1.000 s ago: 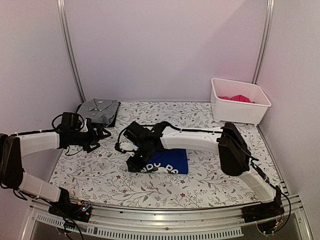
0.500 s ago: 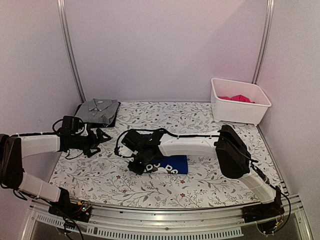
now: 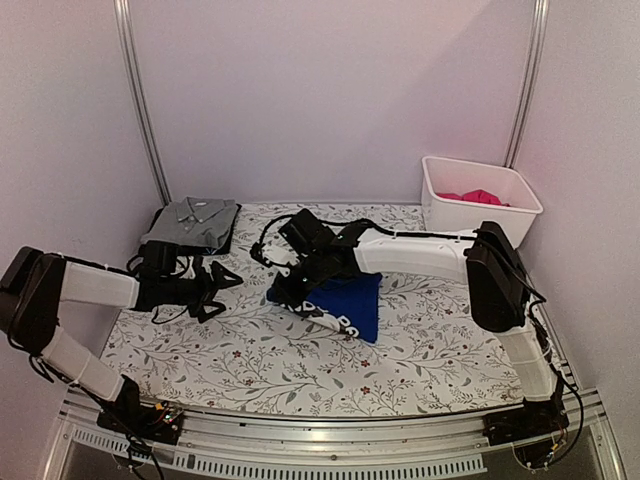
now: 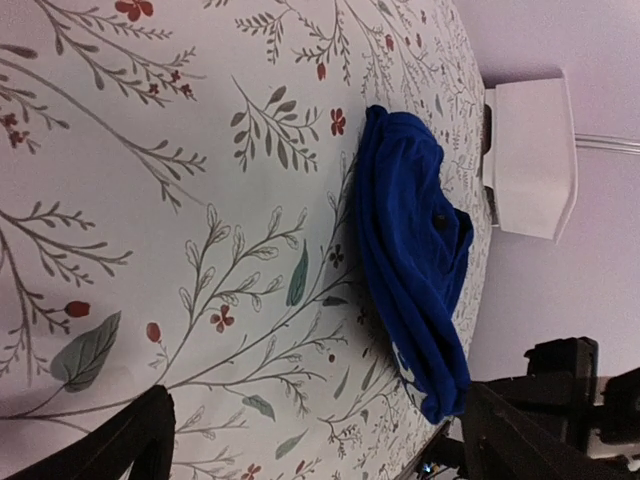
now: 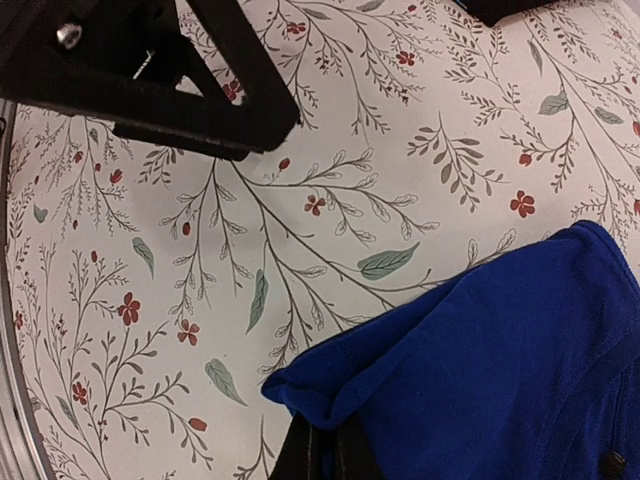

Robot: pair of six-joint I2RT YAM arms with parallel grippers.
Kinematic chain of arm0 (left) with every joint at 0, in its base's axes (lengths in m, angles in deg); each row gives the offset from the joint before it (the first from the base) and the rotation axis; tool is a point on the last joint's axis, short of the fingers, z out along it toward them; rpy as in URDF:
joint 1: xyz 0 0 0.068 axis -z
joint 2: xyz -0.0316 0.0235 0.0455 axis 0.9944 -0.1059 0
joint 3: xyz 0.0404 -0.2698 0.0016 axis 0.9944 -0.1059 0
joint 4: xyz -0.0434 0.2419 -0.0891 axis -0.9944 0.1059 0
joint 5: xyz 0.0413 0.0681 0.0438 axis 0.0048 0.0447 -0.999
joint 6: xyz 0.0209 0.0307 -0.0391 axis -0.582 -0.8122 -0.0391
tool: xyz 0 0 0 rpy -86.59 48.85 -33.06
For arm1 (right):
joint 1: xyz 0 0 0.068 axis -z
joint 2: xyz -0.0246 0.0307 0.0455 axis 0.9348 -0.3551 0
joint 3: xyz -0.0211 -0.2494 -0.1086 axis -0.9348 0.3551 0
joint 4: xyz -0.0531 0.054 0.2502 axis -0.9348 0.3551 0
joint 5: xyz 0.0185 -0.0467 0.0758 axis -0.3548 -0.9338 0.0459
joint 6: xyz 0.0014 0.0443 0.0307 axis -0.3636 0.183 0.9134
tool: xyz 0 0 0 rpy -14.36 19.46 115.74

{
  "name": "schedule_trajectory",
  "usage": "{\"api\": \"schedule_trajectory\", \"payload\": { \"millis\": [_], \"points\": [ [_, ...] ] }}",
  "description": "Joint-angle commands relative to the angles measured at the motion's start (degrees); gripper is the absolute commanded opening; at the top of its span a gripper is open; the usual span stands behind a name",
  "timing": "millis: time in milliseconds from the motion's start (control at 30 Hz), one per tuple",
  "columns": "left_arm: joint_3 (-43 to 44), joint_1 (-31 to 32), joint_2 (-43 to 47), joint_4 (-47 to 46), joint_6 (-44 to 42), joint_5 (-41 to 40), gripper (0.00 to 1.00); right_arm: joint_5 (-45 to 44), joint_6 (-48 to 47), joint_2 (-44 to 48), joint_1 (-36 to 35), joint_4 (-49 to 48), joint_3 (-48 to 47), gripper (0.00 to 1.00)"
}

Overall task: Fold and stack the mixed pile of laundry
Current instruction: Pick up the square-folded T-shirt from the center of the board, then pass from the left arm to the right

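Observation:
The royal-blue garment (image 3: 345, 305) with white print lies mid-table, its left edge lifted. My right gripper (image 3: 290, 288) is shut on that edge; in the right wrist view the blue cloth (image 5: 480, 380) bunches over the closed gripper (image 5: 328, 442). My left gripper (image 3: 215, 285) is open and empty, low over the table just left of the garment, which shows in the left wrist view (image 4: 410, 270) ahead of the spread fingers (image 4: 130, 440). The grey collared shirt (image 3: 195, 220) lies folded at the back left. The magenta-pink garment (image 3: 475, 197) sits in the bin.
A white plastic bin (image 3: 480, 225) stands at the back right and also shows in the left wrist view (image 4: 530, 150). The white floral table covering (image 3: 420, 360) spreads under everything. The left gripper's black body (image 5: 140, 60) shows in the right wrist view.
My right gripper has risen and moved back, pulling the blue garment's left edge up with it. My left gripper has moved right, closer to the garment.

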Motion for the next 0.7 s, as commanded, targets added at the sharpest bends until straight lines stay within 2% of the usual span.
{"api": "schedule_trajectory", "payload": {
  "millis": [0, 233, 500, 600, 667],
  "points": [
    [3.18, 4.28, -4.81, -7.58, 6.02, 0.96, 1.0, 2.38, 0.19, 3.74, -0.1, -3.63, 1.44, 0.0],
    [7.02, 8.62, -13.97, -17.17, 11.83, 1.9, 1.0, 4.03, -0.02, 3.75, -0.18, -3.73, 1.62, 0.01],
    [14.15, 14.75, -26.06, -19.78, 12.93, 4.15, 1.0, 4.01, -0.75, 3.64, -0.19, -3.66, 1.18, 0.02],
    [14.45, 16.04, -30.41, -24.2, 15.34, 5.81, 1.0, 3.36, -1.34, 3.89, -0.19, -3.47, 1.41, 0.02],
    [14.19, 16.61, -32.91, -29.09, 17.82, 7.7, 0.94, 3.06, -1.77, 4.25, -0.19, -3.59, 2.1, 0.02]
  ]
}}
